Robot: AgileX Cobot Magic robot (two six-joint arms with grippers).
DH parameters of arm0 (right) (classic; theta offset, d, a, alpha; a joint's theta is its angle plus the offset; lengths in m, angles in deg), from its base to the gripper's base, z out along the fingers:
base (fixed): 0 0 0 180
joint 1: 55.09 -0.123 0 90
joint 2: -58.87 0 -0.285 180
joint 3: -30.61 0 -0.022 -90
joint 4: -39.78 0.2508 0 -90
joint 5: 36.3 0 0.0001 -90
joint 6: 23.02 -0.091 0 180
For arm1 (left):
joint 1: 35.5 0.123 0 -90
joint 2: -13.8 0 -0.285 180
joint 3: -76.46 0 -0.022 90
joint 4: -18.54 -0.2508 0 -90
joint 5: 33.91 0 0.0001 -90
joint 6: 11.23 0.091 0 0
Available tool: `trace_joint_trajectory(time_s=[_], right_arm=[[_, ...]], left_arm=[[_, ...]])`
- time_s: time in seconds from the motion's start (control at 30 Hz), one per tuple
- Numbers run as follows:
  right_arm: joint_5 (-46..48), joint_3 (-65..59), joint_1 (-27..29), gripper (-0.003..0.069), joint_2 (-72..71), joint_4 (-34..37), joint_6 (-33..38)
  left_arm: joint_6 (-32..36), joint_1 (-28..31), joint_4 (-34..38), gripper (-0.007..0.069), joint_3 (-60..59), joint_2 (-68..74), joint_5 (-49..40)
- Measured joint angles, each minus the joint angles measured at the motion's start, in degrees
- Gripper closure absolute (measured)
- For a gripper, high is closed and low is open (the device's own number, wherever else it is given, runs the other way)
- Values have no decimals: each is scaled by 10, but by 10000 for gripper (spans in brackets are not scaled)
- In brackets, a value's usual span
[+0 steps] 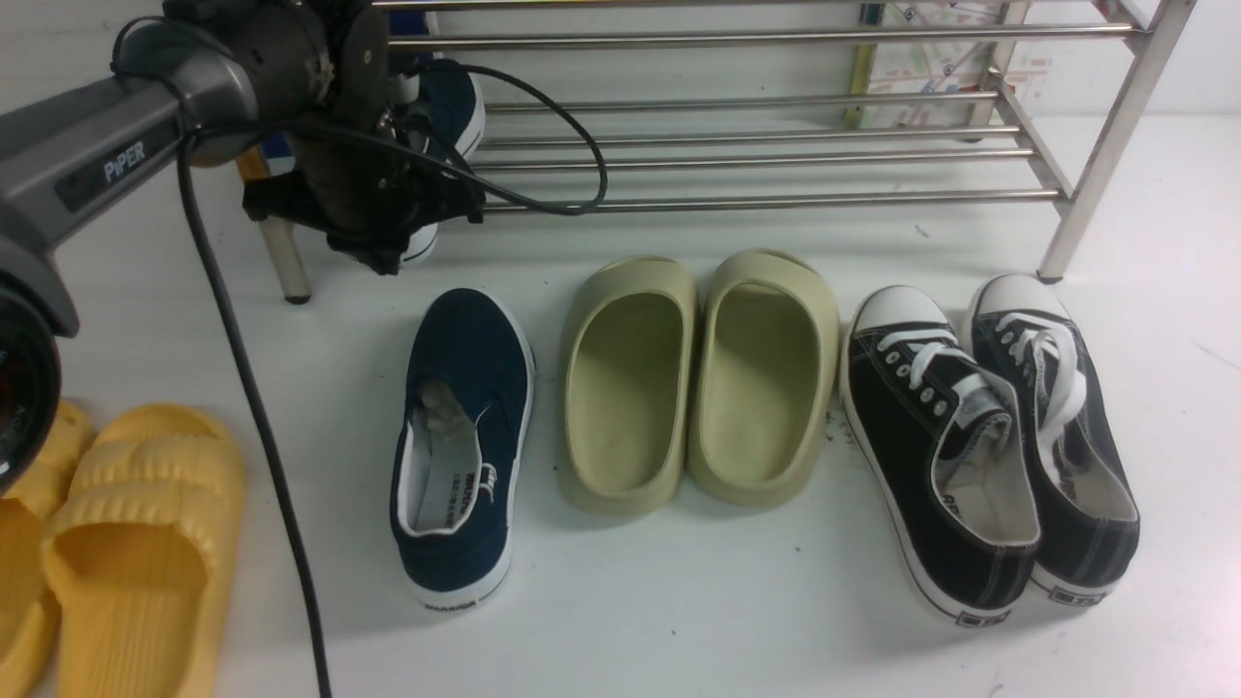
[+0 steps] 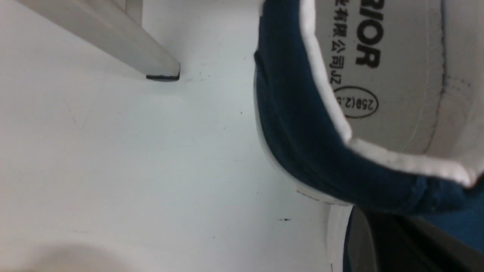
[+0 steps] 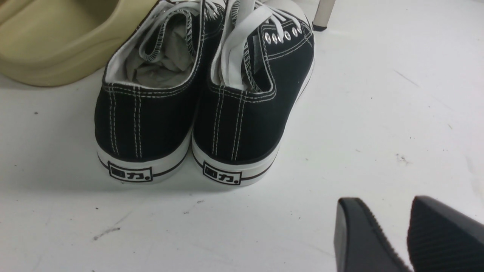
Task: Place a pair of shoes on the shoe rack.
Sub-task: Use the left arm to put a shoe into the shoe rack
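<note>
Left arm (image 1: 97, 165) reaches forward, low, to the shoe rack's (image 1: 776, 201) left end, left gripper (image 1: 393, 231) shut and empty against the navy shoe's (image 2: 302, 132) heel; right gripper (image 3: 393, 234) hangs spread behind the black sneakers (image 3: 143, 121).

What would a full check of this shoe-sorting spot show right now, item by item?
Surface: white surface, lightly scuffed, with small dark specks.
Job's things: shoe rack at the back; navy shoe at its left end; second navy shoe on the surface.
Clutter: beige slippers, black sneakers and yellow slippers, all in front of the rack.
Grippers: left gripper shut and empty against the navy shoe at the rack; right gripper with fingers apart, holding nothing.
Cables: black cable trailing from the left arm across the surface.
Surroundings: colourful printed sheet behind the rack.
</note>
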Motion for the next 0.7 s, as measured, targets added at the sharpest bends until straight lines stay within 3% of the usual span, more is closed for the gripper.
trace_joint_trajectory(time_s=[0.5, 0.6, 0.7], right_arm=[[0, 0, 0, 419, 0, -1, 0], [0, 0, 0, 419, 0, -1, 0], [0, 0, 0, 415, 0, -1, 0]], left_arm=[[-9, 0, -5, 634, 0, 0, 40], [-8, 0, 0, 585, 1, 0, 38], [8, 0, 26, 490, 1, 0, 37]])
